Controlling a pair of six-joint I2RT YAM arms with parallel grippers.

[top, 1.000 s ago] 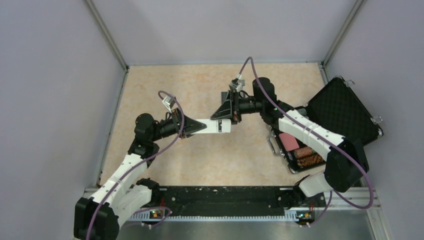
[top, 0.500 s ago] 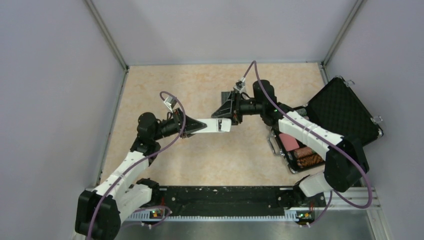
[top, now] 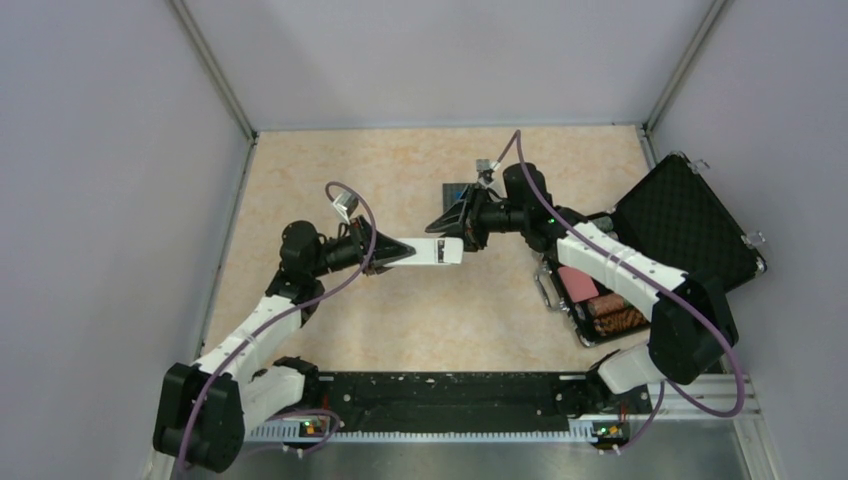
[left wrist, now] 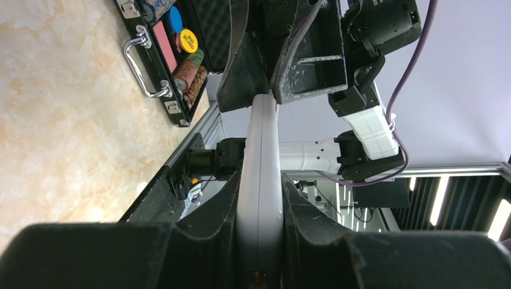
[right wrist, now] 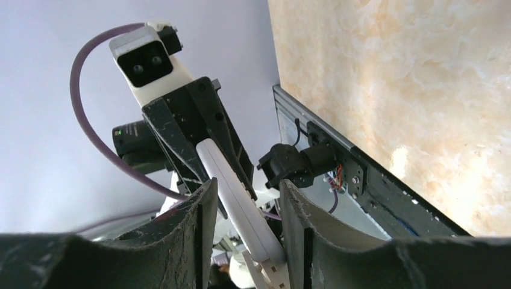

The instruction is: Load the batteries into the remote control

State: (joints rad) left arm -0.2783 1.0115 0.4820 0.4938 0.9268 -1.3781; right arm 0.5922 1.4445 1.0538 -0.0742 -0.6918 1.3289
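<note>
The white remote control (top: pixel 432 250) hangs level above the middle of the table, held at one end. My left gripper (top: pixel 400 251) is shut on its left end; the left wrist view shows the remote control (left wrist: pixel 263 138) edge-on, pinched between my left gripper's (left wrist: pixel 260 180) pads. My right gripper (top: pixel 441 233) comes from the right and straddles the other end. In the right wrist view the remote control (right wrist: pixel 229 180) runs slantwise between my right gripper's (right wrist: pixel 244 188) fingers and is clear of the left-hand one. A small white piece sticks out at its near end. The batteries are out of view.
An open black case (top: pixel 690 218) lies at the right, with stacked poker chips (top: pixel 615 312) and a pink block inside. A grey plate (top: pixel 455 190) sits on the marble tabletop behind my right gripper. The black base rail (top: pixel 440 395) runs along the near edge.
The left arm has shifted slightly to the right and the right wrist has tipped a little. The remote control has stayed in nearly the same place between both grippers.
</note>
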